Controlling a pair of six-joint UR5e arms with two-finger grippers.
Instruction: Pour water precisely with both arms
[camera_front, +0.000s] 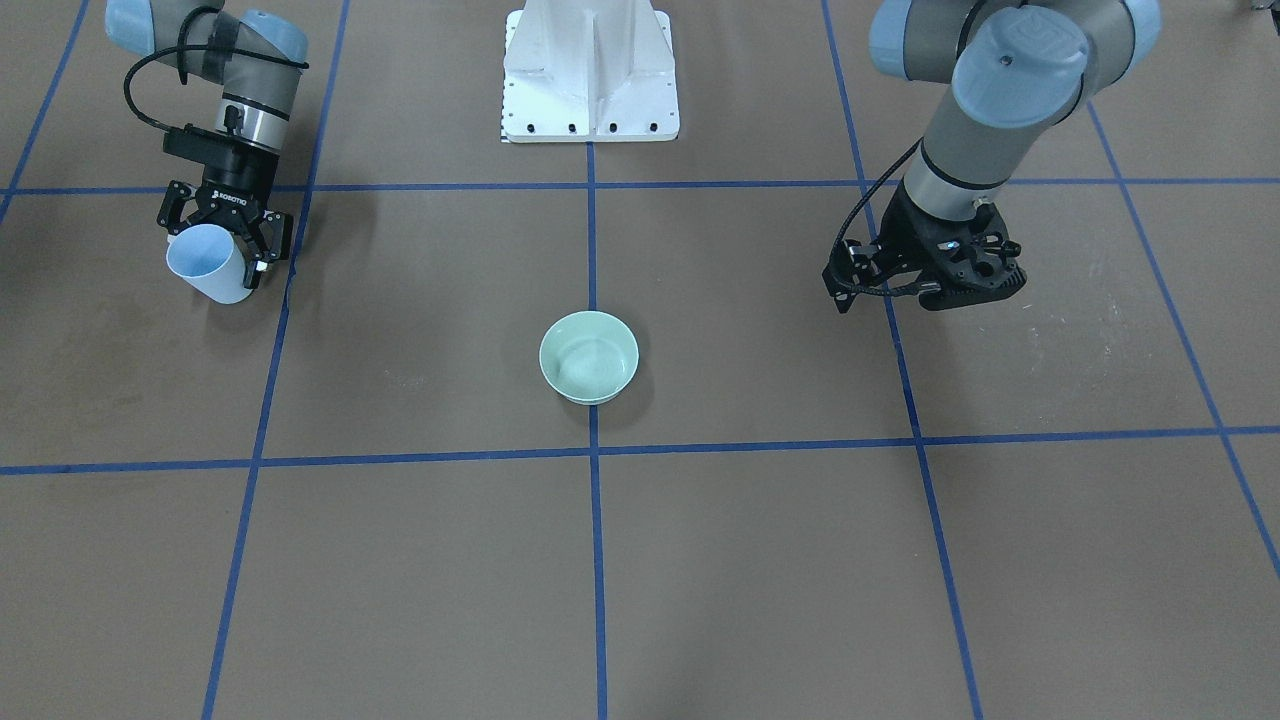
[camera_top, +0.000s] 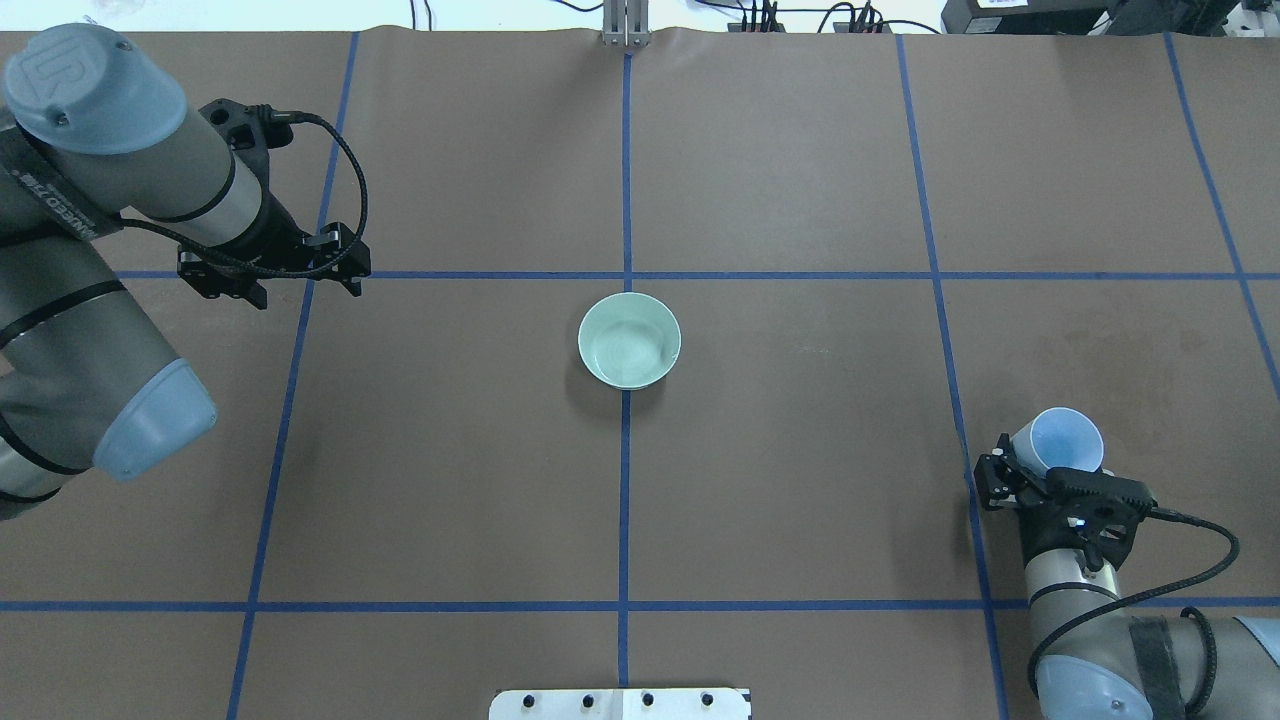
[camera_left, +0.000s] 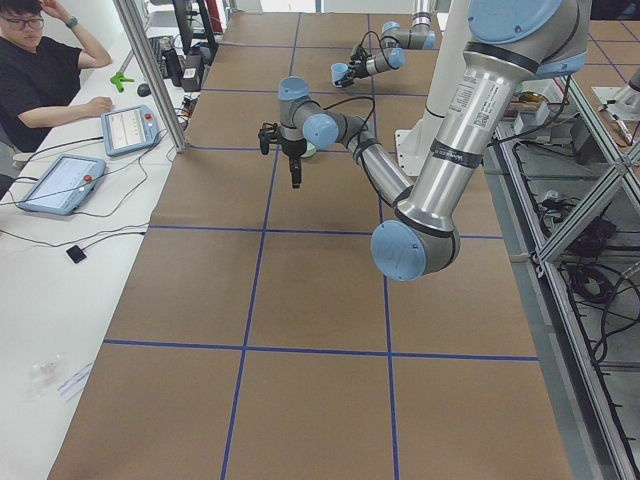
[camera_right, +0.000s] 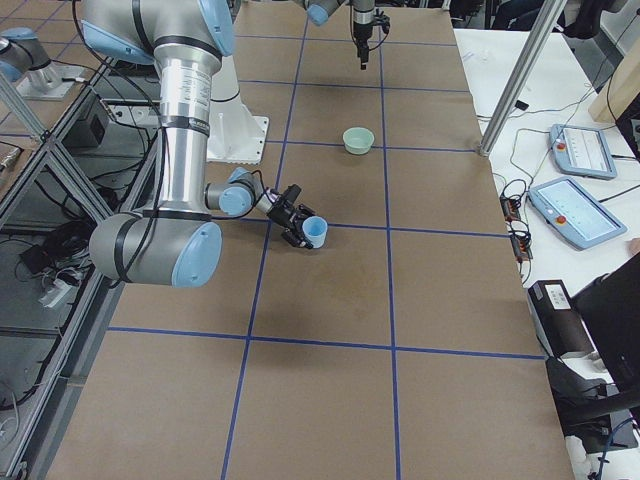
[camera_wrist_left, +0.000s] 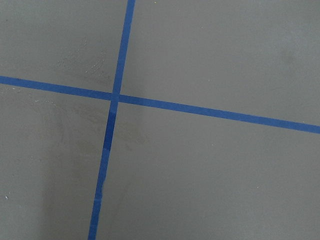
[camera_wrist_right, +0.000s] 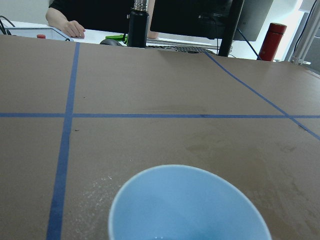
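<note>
Water (camera_wrist_right: 159, 237): none visible inside upright blue cup (camera_front: 205, 262). Cup between right gripper's open fingers. Green bowl (camera_front: 589, 356) mid-table, well apart. Left gripper (camera_left: 295, 178) pointing down over tape cross (camera_wrist_left: 114, 97); open and empty.

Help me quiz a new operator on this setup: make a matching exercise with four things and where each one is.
Things:
1. blue cup
2. green bowl
3. left gripper
4. white pedestal

Places:
a. over a tape crossing
b. between the right gripper's open fingers
c. alone at the middle of the table
d. at the table's robot-side edge

Pairs: 1-b, 2-c, 3-a, 4-d
</note>
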